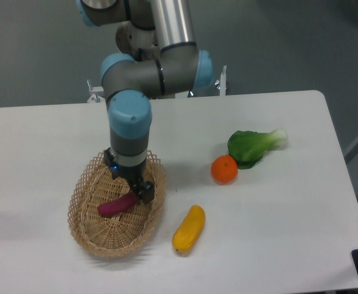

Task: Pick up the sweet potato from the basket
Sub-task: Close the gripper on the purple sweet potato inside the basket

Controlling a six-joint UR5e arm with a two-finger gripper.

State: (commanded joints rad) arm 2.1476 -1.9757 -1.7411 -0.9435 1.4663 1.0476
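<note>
Soft, even overhead light is falling on the white table; shadows are faint, the picture slightly grainy.
</note>
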